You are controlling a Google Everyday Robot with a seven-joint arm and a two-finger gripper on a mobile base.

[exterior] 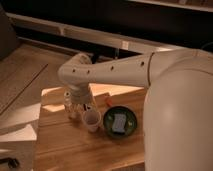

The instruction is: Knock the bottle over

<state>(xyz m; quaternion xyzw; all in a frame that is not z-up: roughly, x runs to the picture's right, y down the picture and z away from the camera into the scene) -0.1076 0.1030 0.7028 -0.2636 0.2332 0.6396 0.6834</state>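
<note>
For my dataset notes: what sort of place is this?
Probably an indoor kitchen-like test area: a wooden table holds a beige cup, a dark green bowl and a bottle, and the gripper hangs beside the bottle.

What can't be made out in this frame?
- Camera view: the bottle and the gripper beside it blur together; contact cannot be told.
- Camera view: the pale item in the bowl is too blurred to identify.
- Camera view: the table's right side is hidden by the robot's arm.
</note>
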